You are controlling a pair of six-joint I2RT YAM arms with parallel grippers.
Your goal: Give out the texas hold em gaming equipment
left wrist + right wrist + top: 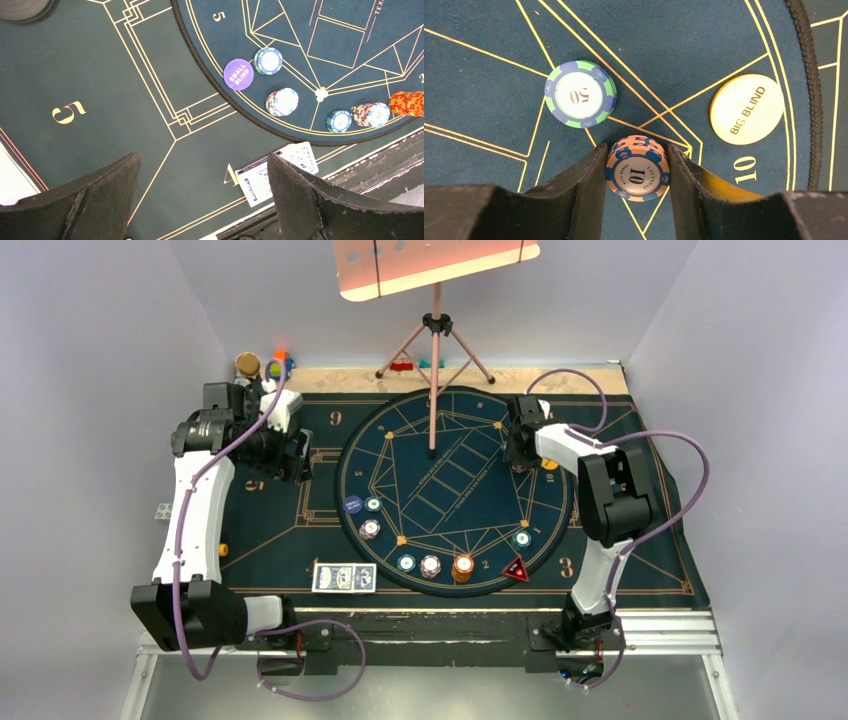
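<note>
Right gripper (636, 152) has its half-closed fingers pressed on both sides of a stack of orange-and-blue chips (637, 175). The top chip is face up near the two o'clock edge of the round mat (484, 100) and reads "10 LAS VEGAS POKER CLUB". Only the wrist view shows it; from above the gripper hides it. A green-blue "50" chip (580, 94) lies at its ten o'clock and a yellow "BIG BLIND" disc (747, 109) at two. Left gripper (202, 160) gapes wide and empty; its camera shows a purple "SMALL BLIND" disc (238, 74) at twelve o'clock and blue-backed cards (257, 182) at four.
</note>
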